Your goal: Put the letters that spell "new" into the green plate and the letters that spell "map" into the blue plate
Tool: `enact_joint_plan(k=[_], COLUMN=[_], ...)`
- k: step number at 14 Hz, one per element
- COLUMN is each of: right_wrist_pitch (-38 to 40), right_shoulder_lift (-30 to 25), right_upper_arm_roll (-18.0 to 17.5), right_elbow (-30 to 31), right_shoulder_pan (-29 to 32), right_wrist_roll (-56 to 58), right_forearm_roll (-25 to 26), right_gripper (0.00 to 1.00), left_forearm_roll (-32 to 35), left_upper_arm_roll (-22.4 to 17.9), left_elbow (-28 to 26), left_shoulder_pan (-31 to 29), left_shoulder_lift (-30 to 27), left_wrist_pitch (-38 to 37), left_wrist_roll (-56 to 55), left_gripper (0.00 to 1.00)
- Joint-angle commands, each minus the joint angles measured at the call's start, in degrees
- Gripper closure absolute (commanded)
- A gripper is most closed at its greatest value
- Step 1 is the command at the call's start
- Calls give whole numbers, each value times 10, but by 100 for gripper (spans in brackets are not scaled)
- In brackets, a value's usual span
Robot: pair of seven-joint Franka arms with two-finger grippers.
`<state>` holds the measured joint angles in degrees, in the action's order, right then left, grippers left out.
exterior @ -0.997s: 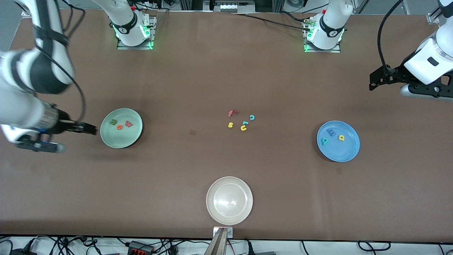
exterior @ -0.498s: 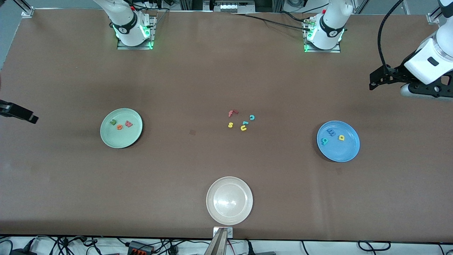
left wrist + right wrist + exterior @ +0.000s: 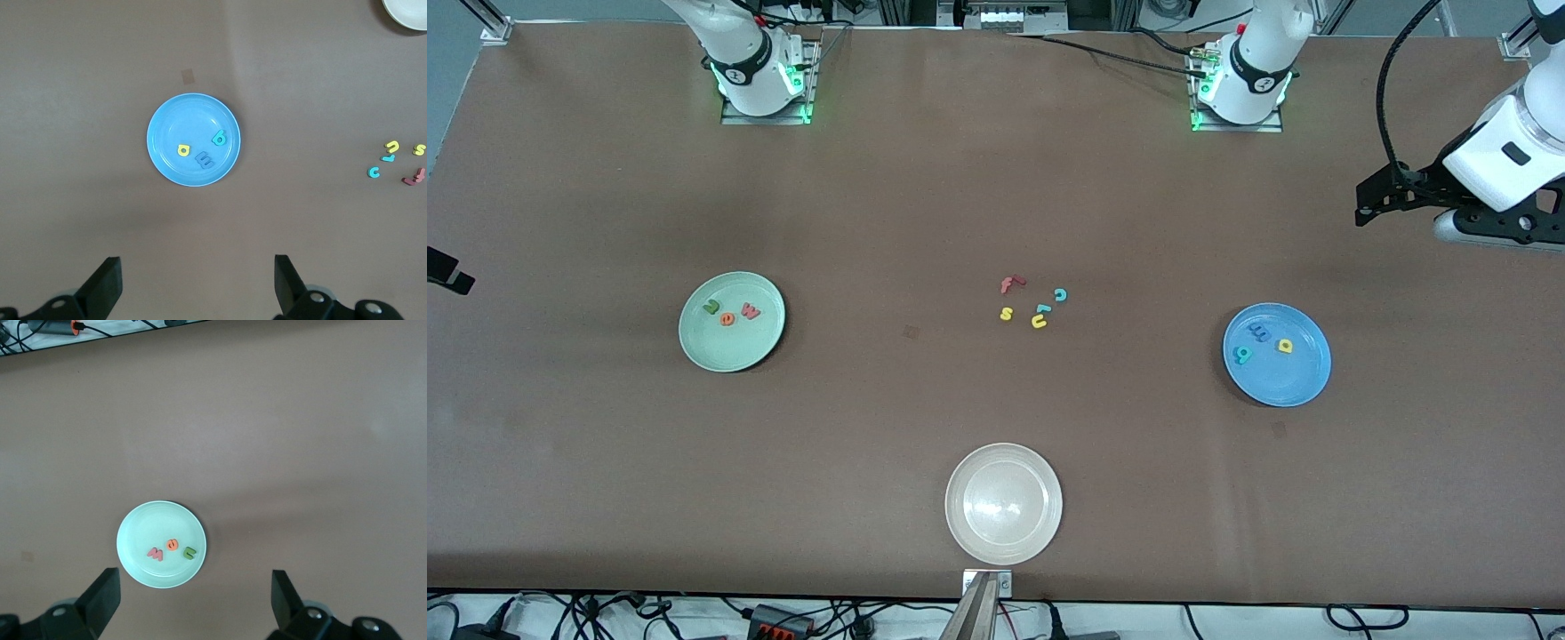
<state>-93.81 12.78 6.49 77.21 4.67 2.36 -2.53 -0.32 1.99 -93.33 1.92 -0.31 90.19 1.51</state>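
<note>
The green plate (image 3: 732,351) holds a green n (image 3: 711,307), an orange e (image 3: 727,317) and a red w (image 3: 751,312). In the blue plate (image 3: 1294,382) lie a blue m (image 3: 1260,332), a teal p (image 3: 1242,355) and a yellow a (image 3: 1285,346). My left gripper (image 3: 197,280) hangs open and empty, high over the table beside the blue plate (image 3: 173,127). My right gripper (image 3: 193,597) is open and empty too, high up beside the green plate (image 3: 143,530). Only one of its fingers (image 3: 449,271) shows at the front view's edge.
A red f (image 3: 1011,284), teal c (image 3: 1060,294), yellow s (image 3: 1006,313), yellow u (image 3: 1039,321) and one more teal letter (image 3: 1042,309) lie loose mid-table. A whitish-beige plate (image 3: 1003,542) with nothing in it sits nearest the front camera.
My right arm has swung away from the green plate toward its end of the table, almost leaving the front view. The left arm and all letters have stayed put.
</note>
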Motion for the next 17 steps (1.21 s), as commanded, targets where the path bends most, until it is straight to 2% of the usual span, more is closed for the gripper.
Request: enact_joint_plan(k=[1,6,7,13,17], right_wrist_pitch=[4,10,9,-34,-31], right_shoulder_lift=[-23,-43,-50,-133,-151], right_upper_arm_roll=[-43,-39,-41,-42,-44], right_elbow=[22,49,60,182,203], right_shoulder_pan=[11,-7,-8,-8,-8], right_wrist_roll=[-9,-23,-25,-19,-13], right_forearm_roll=[23,49,62,63,63], right_gripper=[0,0,0,0,0], left_forearm_roll=[-7,-8,-8,-8,-8], left_upper_arm_roll=[0,0,0,0,0], left_elbow=[14,15,15,14,14], left_shoulder_pan=[-1,-1,-1,-1,-1], left_shoulder_lift=[4,5,4,4,4], left_wrist_pitch=[-8,-9,-9,-11,-12], left_wrist_roll=[8,8,8,8,8], left_gripper=[0,0,0,0,0])
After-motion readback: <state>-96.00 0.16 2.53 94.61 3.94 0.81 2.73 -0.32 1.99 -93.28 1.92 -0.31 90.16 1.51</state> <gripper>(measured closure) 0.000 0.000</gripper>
